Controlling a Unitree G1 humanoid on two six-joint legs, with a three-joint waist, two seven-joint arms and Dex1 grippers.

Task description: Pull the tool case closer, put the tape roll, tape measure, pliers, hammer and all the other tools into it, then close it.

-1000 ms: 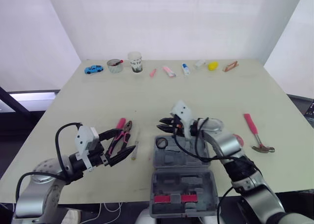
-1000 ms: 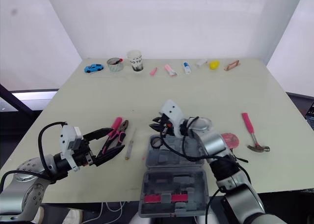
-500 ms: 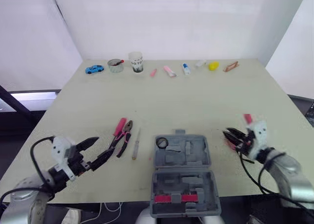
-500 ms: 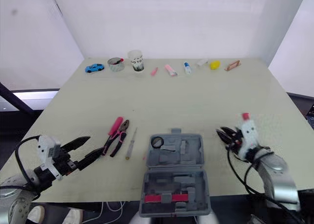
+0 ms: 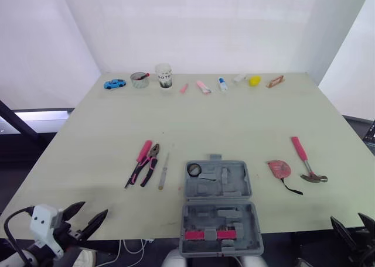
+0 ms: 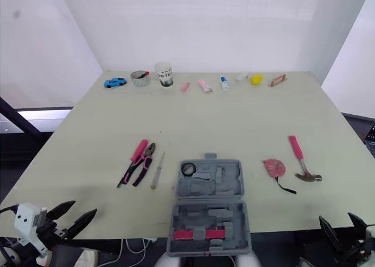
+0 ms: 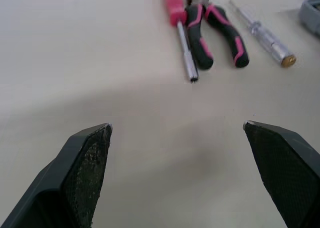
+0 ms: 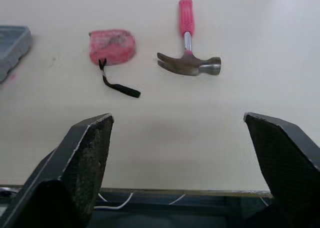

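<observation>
Two spread pincers: left pincer (image 5: 94, 208), right pincer (image 6: 336, 217) flank tool case (image 5: 218, 205), apart.

A white paper cup (image 5: 163, 76) stands at the far edge of the table (image 5: 246, 115), well beyond the pliers (image 5: 150, 163). It carries dark printed lettering that is too small to read. Nothing else bears legible text.

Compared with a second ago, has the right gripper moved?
Yes. The right gripper has drawn back from over the tool case to past the table's near right edge.
</observation>
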